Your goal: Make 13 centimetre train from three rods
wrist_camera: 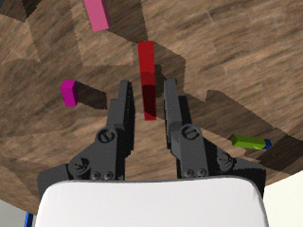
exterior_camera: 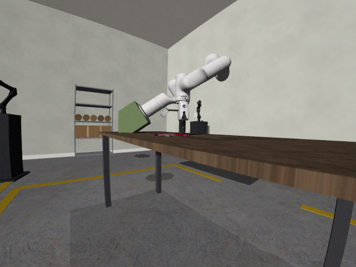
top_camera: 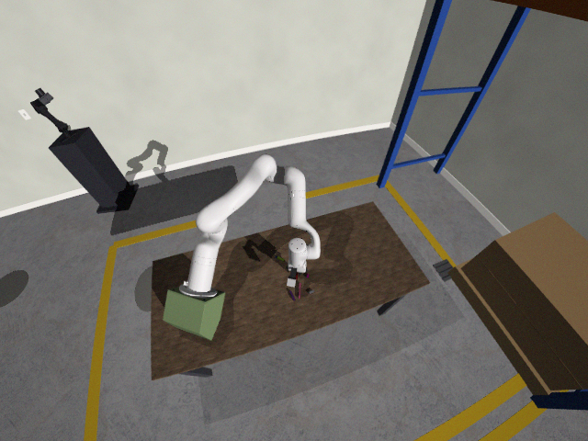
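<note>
The top view looks down from afar, the exterior along the table (exterior_camera: 258,155) edge, both sharing the gripper (wrist_camera: 150,104) the wrist view frames closely.

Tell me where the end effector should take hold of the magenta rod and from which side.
Grip the magenta rod across its two long side faces, coming straight down from above. It is a short block lying flat on the table with free space around it, so those sides offer parallel faces.
</note>
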`<state>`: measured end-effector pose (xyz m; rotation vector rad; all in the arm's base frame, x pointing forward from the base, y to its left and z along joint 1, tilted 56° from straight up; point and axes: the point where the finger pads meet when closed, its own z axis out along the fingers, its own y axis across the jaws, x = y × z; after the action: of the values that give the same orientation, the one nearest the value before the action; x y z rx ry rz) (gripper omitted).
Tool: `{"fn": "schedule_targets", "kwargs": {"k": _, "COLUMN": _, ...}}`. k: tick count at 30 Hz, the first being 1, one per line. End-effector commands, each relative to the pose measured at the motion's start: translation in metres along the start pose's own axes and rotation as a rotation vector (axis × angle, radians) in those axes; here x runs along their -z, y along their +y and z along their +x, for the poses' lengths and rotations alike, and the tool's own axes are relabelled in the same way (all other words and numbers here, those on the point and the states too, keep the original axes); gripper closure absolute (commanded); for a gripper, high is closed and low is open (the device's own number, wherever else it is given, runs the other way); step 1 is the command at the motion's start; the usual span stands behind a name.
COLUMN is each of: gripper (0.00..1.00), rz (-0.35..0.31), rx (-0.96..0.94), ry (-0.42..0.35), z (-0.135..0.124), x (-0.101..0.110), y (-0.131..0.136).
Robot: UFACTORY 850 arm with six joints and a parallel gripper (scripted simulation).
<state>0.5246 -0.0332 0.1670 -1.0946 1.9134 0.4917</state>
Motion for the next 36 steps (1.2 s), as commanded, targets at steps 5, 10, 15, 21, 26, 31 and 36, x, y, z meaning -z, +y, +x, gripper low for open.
{"fn": "schedule_targets", "kwargs": {"k": 5, "gripper": 0.76, "rz": 0.001, "rx": 0.0, "ry": 0.0, "z": 0.0, "x": 0.0, "y": -0.001}}
{"fn": "schedule_targets", "kwargs": {"k": 10, "gripper": 0.76, "rz": 0.001, "rx": 0.0, "ry": 0.0, "z": 0.0, "x": 0.0, "y": -0.001}}
{"fn": "schedule_targets", "kwargs": {"k": 15, "gripper": 0.76, "rz": 0.001, "rx": 0.0, "ry": 0.0, "z": 0.0, "x": -0.003, "y": -0.001}}
{"fn": "schedule_targets", "kwargs": {"k": 21, "gripper": 0.76, "rz": 0.001, "rx": 0.0, "ry": 0.0, "z": 0.0, "x": -0.006, "y": -0.001}}
{"fn": "schedule_targets", "kwargs": {"k": 26, "gripper": 0.76, "rz": 0.001, "rx": 0.0, "ry": 0.0, "z": 0.0, "x": -0.01, "y": -0.001}}
{"fn": "schedule_targets", "kwargs": {"k": 31, "gripper": 0.76, "rz": 0.001, "rx": 0.0, "ry": 0.0, "z": 0.0, "x": -0.013, "y": -0.001}}
{"fn": "schedule_targets", "kwargs": {"k": 36, "gripper": 0.76, "rz": 0.001, "rx": 0.0, "ry": 0.0, "z": 0.0, "x": -0.014, "y": -0.001}}
